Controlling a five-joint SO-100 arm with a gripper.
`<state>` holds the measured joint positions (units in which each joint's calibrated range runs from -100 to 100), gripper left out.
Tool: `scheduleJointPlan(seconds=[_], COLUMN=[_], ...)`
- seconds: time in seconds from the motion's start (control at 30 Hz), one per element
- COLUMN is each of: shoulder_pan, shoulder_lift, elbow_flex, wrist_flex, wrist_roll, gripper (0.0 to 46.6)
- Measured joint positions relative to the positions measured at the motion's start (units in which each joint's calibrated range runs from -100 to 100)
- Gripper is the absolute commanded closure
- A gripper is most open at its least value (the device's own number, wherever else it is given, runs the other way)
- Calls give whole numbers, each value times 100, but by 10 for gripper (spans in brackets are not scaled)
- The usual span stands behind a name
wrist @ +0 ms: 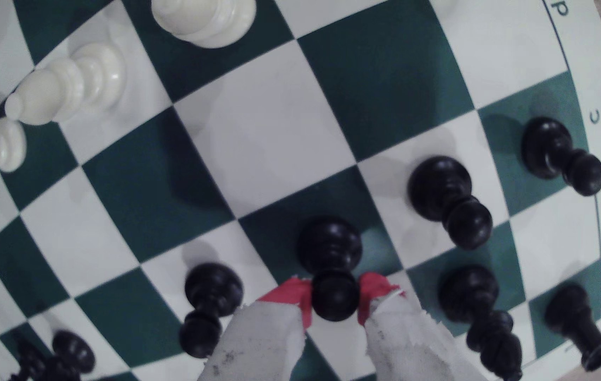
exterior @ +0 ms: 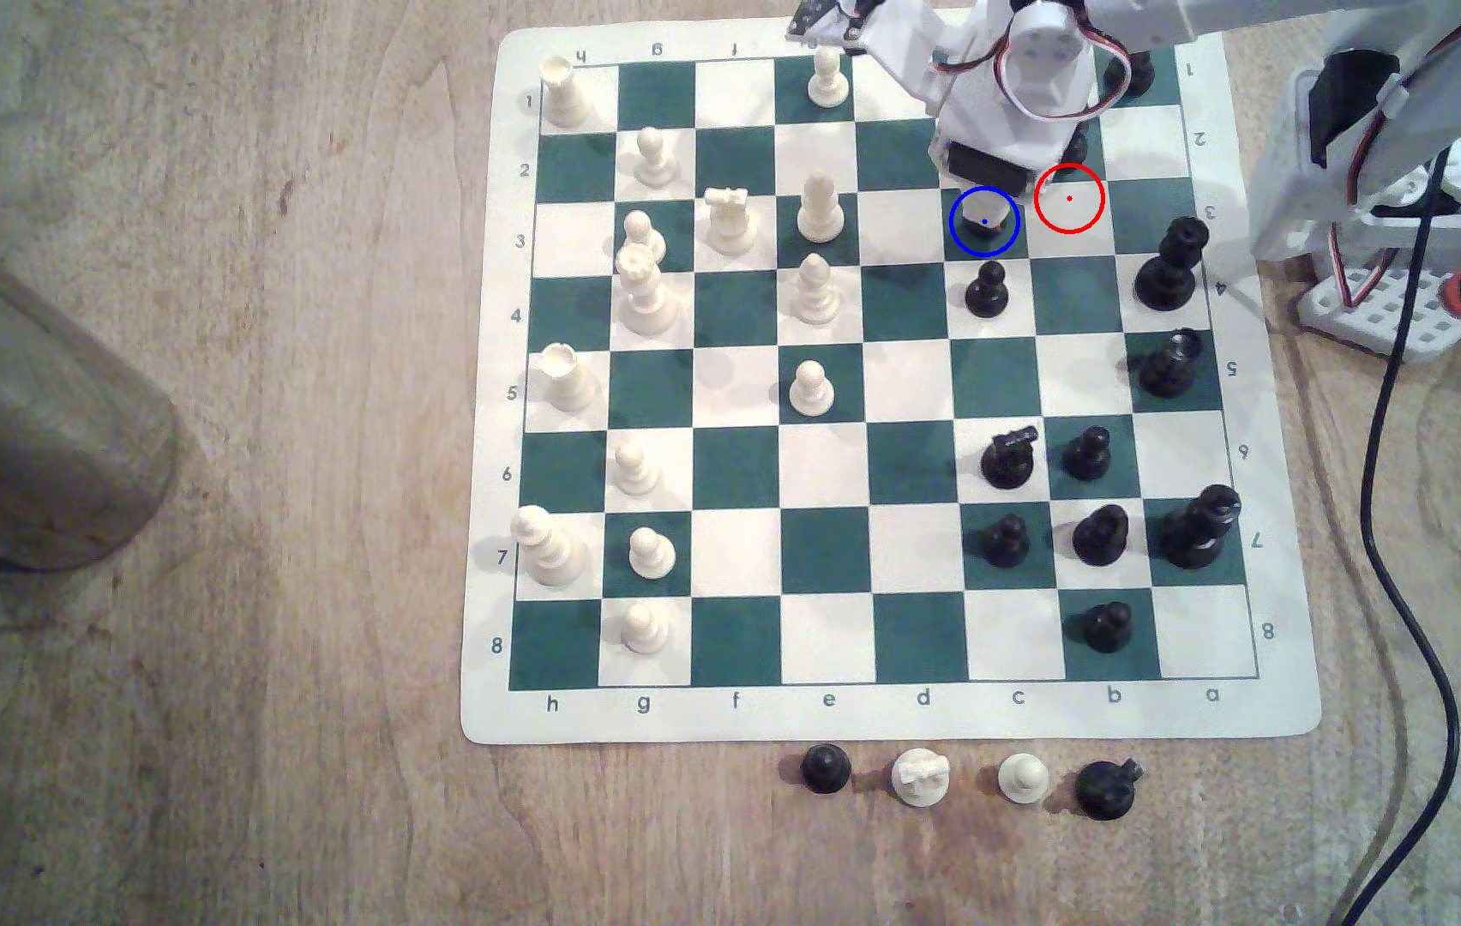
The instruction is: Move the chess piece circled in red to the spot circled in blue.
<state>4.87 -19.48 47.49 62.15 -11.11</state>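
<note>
The chess piece (wrist: 330,245), a glossy black pawn, stands upright with its base on a dark green square (wrist: 273,227). My gripper (wrist: 335,293) has its red-taped fingertips (wrist: 297,293) pressed against both sides of the pawn's ball head. In the exterior view the white gripper (exterior: 983,209) hangs over the spot (exterior: 1016,254), the green square with the blue ring, and the pawn (exterior: 981,230) shows dark inside that ring, mostly covered by the gripper. The red-ringed white square (exterior: 1069,199) beside it is bare.
Another black pawn (exterior: 986,289) stands one square nearer the exterior camera. Taller black pieces (exterior: 1168,267) line the exterior view's right; cream pieces (exterior: 818,209) stand to the left. Several captured pieces (exterior: 918,776) sit off the board. A metal cylinder (exterior: 23,418) and a black cable (exterior: 1377,499) flank it.
</note>
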Motion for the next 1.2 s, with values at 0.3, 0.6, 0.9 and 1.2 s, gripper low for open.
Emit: scheduleJointPlan(seconds=[0.3,0.6,0.9,1.2], shoulder_pan=[-44,-44,170,140], shoulder_lift=[0,8,-486,-1667], elbow_flex=[0,0,0,9], wrist_flex=[0,0,-143,454], wrist_roll=[0,0,-20,0], gripper=[421,332,311,464])
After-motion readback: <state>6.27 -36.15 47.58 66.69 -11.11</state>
